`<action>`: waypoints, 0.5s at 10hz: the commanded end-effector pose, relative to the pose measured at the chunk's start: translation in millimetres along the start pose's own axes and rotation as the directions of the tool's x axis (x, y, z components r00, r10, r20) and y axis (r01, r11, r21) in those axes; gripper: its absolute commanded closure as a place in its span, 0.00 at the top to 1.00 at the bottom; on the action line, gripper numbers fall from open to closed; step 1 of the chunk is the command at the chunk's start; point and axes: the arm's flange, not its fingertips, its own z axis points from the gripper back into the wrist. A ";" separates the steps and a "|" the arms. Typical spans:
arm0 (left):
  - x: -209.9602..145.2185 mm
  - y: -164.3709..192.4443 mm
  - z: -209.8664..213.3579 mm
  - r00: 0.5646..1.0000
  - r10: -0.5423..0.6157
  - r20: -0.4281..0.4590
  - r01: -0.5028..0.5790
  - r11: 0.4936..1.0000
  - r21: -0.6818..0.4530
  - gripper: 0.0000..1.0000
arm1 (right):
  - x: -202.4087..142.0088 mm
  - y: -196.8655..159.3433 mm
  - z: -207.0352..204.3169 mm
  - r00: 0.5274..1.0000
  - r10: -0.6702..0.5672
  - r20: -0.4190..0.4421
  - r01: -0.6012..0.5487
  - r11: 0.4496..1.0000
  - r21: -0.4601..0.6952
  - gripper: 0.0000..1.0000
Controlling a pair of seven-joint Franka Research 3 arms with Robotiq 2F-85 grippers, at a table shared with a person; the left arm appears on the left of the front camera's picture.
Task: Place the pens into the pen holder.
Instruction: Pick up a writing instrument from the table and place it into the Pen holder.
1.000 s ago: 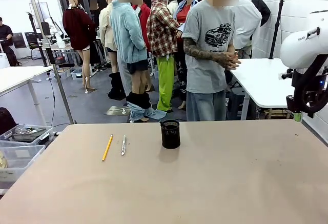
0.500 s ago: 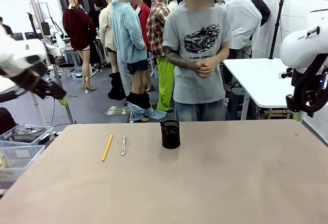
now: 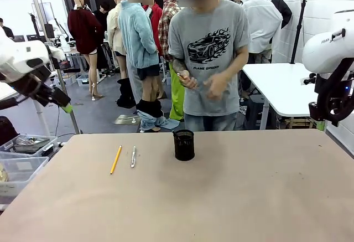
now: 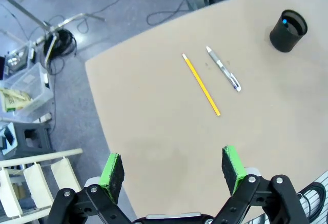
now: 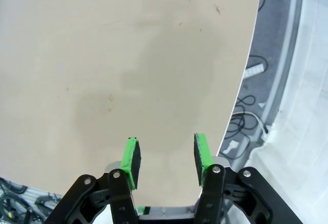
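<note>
While left claw (image 4: 171,157) gapes wide and right claw (image 5: 165,149) half-open, both empty, pens (image 3: 115,159) lie on tan table (image 3: 232,197).

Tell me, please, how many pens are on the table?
2. The yellow pencil lies on the table left of the pen holder; the silver-grey pen lies beside it, nearer the holder, not touching. The holder's inside is not fully visible.
</note>
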 end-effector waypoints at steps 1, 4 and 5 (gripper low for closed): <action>24.9 -9.2 -65.2 0.987 0.054 -0.149 -0.062 0.997 -0.053 1.00 | -0.7 -0.8 -0.3 1.000 0.009 0.002 -0.009 1.000 -0.001 0.54; 48.7 -0.9 -140.1 0.956 0.175 -0.237 -0.190 0.981 -0.041 1.00 | -0.7 -0.8 -0.3 1.000 0.009 0.002 -0.009 1.000 -0.001 0.54; 47.0 -5.0 -164.3 0.934 0.195 -0.300 -0.216 0.975 -0.040 1.00 | -0.7 -0.8 -0.3 1.000 0.009 0.002 -0.009 1.000 -0.001 0.54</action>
